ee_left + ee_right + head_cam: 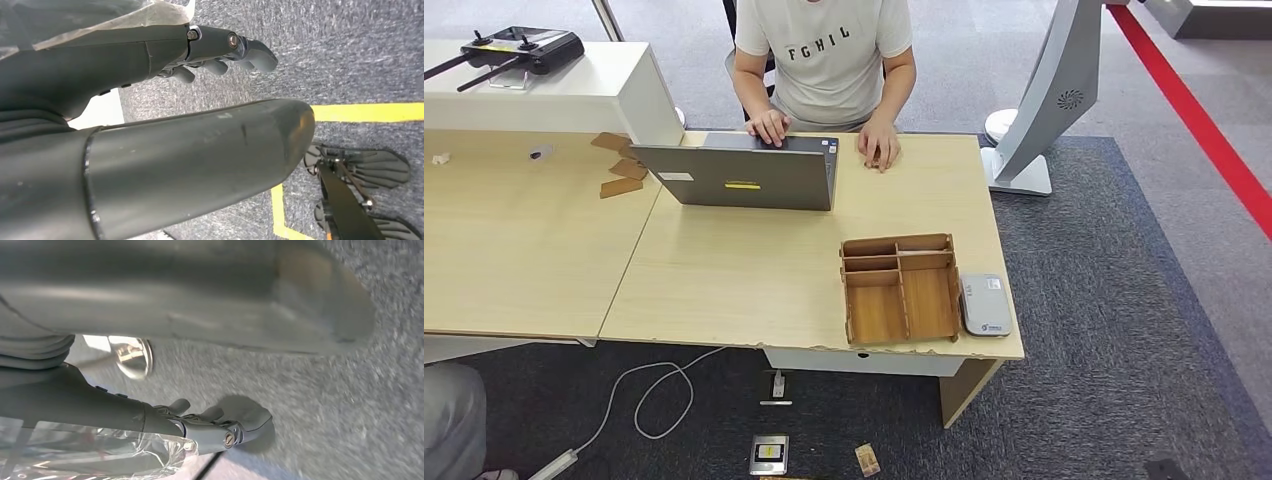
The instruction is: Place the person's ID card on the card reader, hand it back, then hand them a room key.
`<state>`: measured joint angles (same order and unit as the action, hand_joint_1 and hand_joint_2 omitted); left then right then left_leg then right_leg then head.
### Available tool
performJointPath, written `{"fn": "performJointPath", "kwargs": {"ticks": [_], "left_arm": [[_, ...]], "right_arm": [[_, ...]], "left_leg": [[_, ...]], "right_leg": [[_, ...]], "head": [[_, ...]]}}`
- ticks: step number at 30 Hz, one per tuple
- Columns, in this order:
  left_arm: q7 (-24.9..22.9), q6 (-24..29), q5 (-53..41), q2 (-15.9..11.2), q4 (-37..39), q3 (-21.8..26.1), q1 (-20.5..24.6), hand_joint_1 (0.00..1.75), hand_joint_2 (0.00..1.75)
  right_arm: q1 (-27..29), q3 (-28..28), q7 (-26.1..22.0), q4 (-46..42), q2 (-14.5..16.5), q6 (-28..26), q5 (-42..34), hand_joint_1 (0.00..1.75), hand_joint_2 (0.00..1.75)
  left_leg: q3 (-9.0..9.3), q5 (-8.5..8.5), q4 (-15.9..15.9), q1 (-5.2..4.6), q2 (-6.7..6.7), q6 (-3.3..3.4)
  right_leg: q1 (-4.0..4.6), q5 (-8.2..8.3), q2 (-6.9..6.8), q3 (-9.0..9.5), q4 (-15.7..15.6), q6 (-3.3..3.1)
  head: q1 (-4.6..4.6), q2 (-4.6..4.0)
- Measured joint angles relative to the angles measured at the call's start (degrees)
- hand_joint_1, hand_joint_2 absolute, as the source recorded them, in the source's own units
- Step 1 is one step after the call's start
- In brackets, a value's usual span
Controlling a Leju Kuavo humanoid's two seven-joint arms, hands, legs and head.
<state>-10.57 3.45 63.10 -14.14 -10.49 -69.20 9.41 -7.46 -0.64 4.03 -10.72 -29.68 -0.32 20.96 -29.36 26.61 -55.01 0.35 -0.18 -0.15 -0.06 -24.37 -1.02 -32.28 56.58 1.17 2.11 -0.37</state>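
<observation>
head: card reader (pixel 985 305) at desk's (pixel 754 290) right edge, touching wooden tray (pixel 900 288); person's (pixel 827 60) shirt reads "FGHIL" | left wrist: left hand (pixel 220 52) over carpet, fingers open, nearly straight, holding nothing | right wrist: right hand (pixel 215 422) likewise empty, fingers open, nearly straight

Dark grey fingers (pixel 250 50); visible screws

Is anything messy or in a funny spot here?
Yes. A small tan card and a grey framed square thing lie on the carpet below the desk, and a white cable trails loose across the floor.
</observation>
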Motion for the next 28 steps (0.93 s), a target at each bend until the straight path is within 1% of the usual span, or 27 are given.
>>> {"fn": "performJointPath", "kwargs": {"ticks": [7,14,22,28], "left_arm": [[-0.1,-0.2,-0.1,0.0,0.0,0.0,0.0,0.00,0.00],[-0.2,-0.2,-0.1,0.0,0.0,0.0,0.0,0.00,0.00],[-0.3,-0.2,-0.1,0.0,0.0,0.0,0.0,0.00,0.00],[-0.8,0.0,0.0,0.0,0.0,0.0,0.0,0.00,0.00]], "right_arm": [[0.2,-1.8,2.2,0.2,2.1,0.6,-1.4,0.00,0.00],[0.3,-3.0,4.8,0.5,6.1,0.9,-1.8,0.00,0.00],[0.6,-4.1,6.6,0.7,10.9,0.7,-2.5,0.00,0.00],[0.7,-5.0,9.2,0.8,13.0,1.5,-3.3,0.00,0.00]], "left_leg": [[0.01,0.00,0.0,0.00,0.01,0.00],[0.01,0.00,0.0,0.02,0.00,0.00],[0.01,0.00,0.0,0.02,0.01,0.00],[0.01,0.00,0.0,0.01,0.01,0.00]], "right_leg": [[0.00,0.00,0.00,0.01,0.0,0.00],[0.02,0.00,0.00,0.01,0.0,0.00],[0.02,0.00,0.01,0.02,0.0,0.00],[0.01,0.00,0.01,0.03,0.0,0.00]], "head": [[0.01,0.00],[-0.01,0.00],[0.01,0.00],[0.00,0.00]]}}
